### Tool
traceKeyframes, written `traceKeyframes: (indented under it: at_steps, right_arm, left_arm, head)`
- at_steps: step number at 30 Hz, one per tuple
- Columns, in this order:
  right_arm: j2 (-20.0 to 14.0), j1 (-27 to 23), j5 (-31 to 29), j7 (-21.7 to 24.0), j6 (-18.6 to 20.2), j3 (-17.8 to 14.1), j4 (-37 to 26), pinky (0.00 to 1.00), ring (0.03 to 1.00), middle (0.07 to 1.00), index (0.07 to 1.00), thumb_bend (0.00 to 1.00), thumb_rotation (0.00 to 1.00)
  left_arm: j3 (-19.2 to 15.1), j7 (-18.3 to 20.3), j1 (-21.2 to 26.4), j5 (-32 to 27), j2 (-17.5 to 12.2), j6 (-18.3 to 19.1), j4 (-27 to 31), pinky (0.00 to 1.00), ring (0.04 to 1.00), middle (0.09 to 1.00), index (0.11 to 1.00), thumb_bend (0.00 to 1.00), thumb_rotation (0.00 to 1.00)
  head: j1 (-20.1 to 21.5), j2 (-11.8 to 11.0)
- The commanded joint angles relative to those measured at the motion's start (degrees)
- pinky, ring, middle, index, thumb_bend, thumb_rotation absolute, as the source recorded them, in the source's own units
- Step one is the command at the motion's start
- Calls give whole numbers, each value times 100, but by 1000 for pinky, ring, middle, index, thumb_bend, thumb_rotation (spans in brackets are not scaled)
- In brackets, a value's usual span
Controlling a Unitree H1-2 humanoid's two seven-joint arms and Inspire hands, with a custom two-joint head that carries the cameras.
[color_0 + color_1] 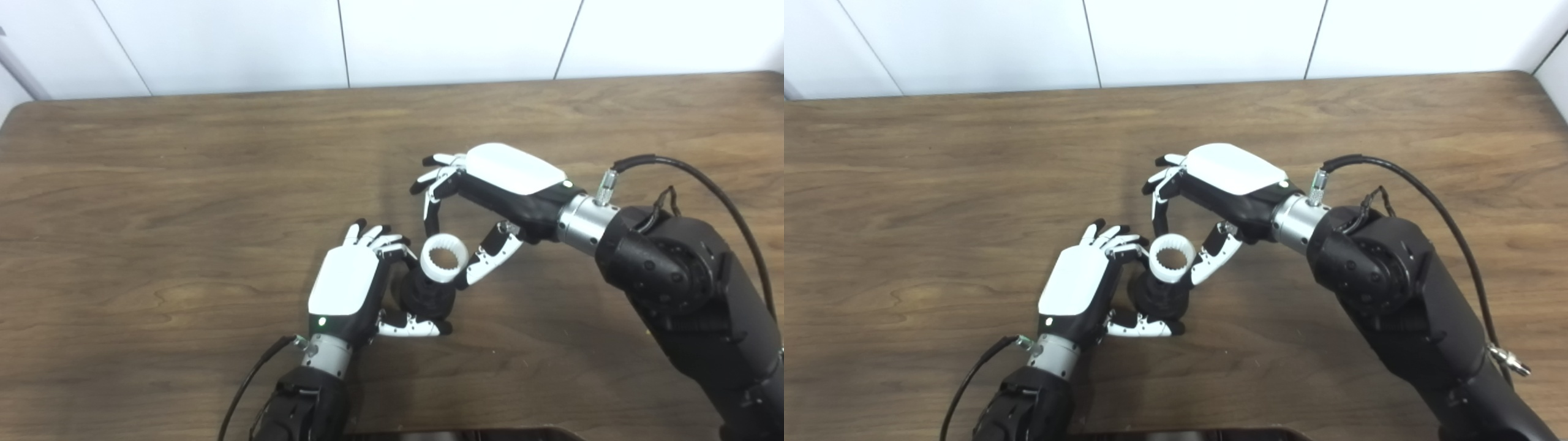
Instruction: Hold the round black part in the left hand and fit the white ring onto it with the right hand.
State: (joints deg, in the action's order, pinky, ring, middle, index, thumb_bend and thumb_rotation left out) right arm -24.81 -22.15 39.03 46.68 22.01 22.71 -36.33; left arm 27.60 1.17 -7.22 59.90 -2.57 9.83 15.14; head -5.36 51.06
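A wooden table [184,184] fills nearly the whole frame, its far edge running along the top beneath white wall panels [245,43], with a rounded corner visible at the upper left in the left eye view. The upper half and the whole left side of the table surface lie bare, giving wide open room there; the lower right is taken up by the bulky black right arm [680,288] and its looping cable [704,184]. A dark edge of something shows at the bottom centre of the frame, too little of it to tell what it is.

Just below the frame's centre, the left hand [349,285] comes up from the bottom edge with its fingers and thumb curled around the round black part [429,295], holding it just above or on the table; which cannot be told. The thumb lies along the part's lower side and the fingertips wrap its upper left side.

The white ring [444,258], toothed on its inner face, sits at the top of the black part, tilted toward the camera; whether it is fully seated cannot be told. The right hand [490,196] reaches in from the right, arched over the ring, its thumb touching the ring's right side and its fingers [430,211] bent down above the ring's upper edge, pinching or just beside it.

No containers appear on the table.
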Motion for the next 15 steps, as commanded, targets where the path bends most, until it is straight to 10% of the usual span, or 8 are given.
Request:
traceKeyframes:
  at_steps: [1, 15]
  right_arm:
    - [12, -144, -71, -56, -157, -80, -162, 943, 962, 836, 484, 523, 137]
    - [50, -107, 9, -1, -52, -42, -142, 945, 967, 835, 484, 524, 137]
  left_arm:
    - [49, 48, 33, 74, 20, -24, 5, 1000, 898, 784, 482, 524, 55]
    - [72, 88, 60, 104, 33, 53, 32, 1000, 898, 782, 483, 525, 56]
  head:
    - [-5, 1]
    - [-3, 67]
